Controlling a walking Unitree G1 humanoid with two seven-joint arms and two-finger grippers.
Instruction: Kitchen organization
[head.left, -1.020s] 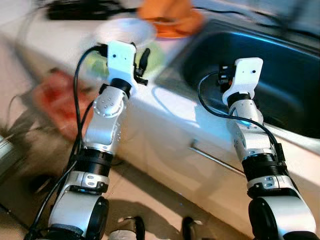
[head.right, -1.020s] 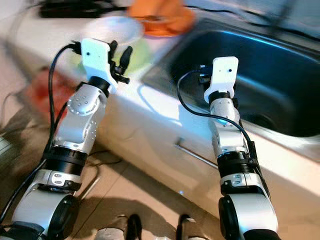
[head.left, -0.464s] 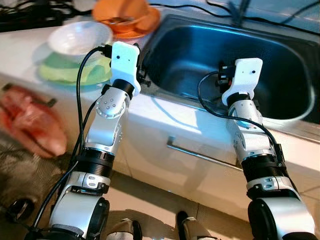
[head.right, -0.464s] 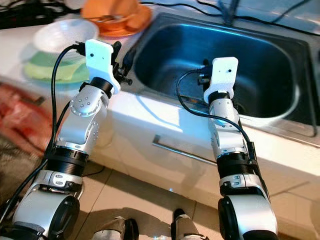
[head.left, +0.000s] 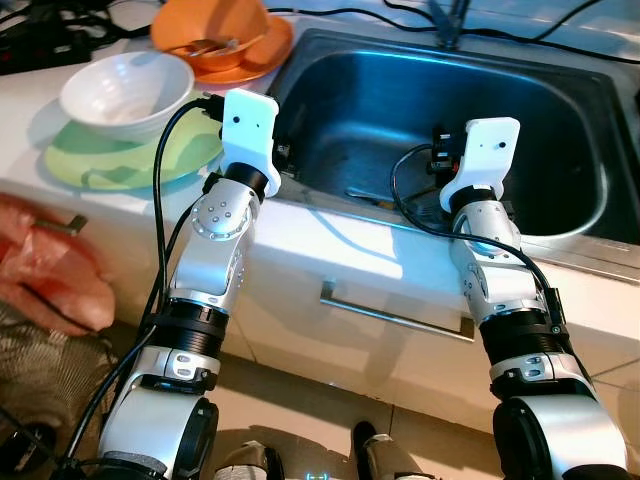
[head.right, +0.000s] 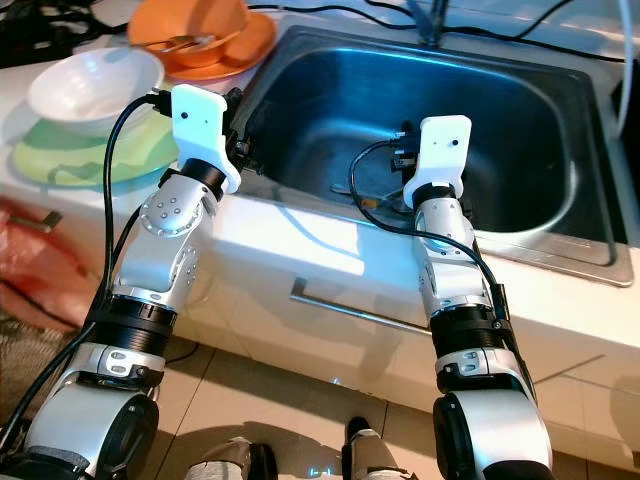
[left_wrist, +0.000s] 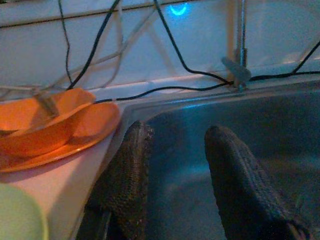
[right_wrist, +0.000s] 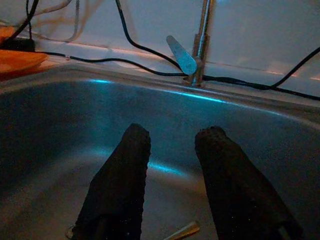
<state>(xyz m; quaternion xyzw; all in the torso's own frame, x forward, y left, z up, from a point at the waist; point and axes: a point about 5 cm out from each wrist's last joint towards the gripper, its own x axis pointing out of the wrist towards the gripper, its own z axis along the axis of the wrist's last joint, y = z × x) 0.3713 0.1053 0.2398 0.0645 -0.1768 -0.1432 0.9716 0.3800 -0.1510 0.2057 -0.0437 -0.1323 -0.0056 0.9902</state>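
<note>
Camera panned right since earlier, sink (head.left: 560, 130) now right of centre; left gripper (left_wrist: 175, 165) at its left rim, right gripper (right_wrist: 172, 170) over the basin, both spread, holding nothing.

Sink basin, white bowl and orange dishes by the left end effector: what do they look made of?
Sink basin: brushed stainless steel, judging by its dull grey-blue sheen and streaked reflections. White bowl: glossy and opaque, ceramic or melamine; I cannot tell which. Orange bowl and plate: evenly coloured with a soft shine, probably plastic or melamine.
</note>
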